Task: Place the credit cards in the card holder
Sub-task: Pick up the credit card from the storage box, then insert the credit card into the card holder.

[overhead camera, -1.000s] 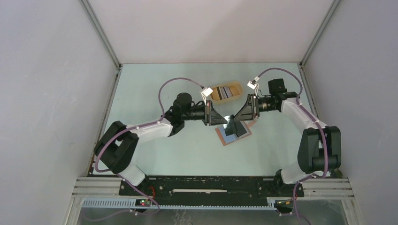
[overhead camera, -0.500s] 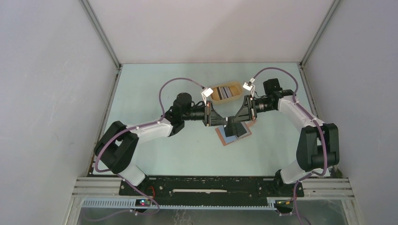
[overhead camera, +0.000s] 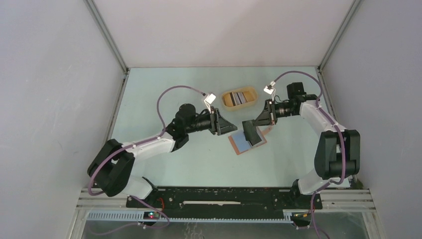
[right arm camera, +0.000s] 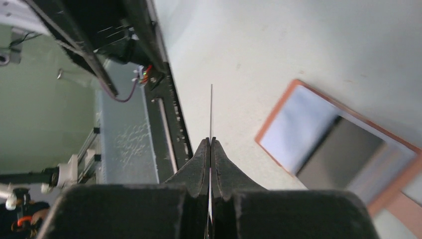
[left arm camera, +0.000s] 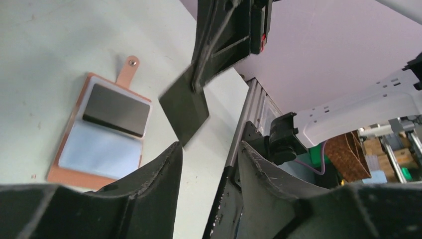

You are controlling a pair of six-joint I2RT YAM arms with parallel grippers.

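Top view: right gripper [overhead camera: 254, 124] over mid surface [overhead camera: 159, 94], jaws pinching a dark card [overhead camera: 250, 132]. Card hangs just above the open card holder [overhead camera: 241, 144]. Left gripper [overhead camera: 233, 128] sits left of the card, apart from it. Yellow tray [overhead camera: 225, 101] on the far side, more cards [overhead camera: 240, 96] inside.

Left wrist view: own jaws spread, nothing between them. Dark card tilted, one corner down, clamped at its upper edge. Card holder flat and open, snap tab [left arm camera: 127, 71] sticking out; second dark card [left arm camera: 117, 109] in a pocket.

Right wrist view: jaws pressed together on the card, seen edge-on as a thin line. Card holder lies on the right.
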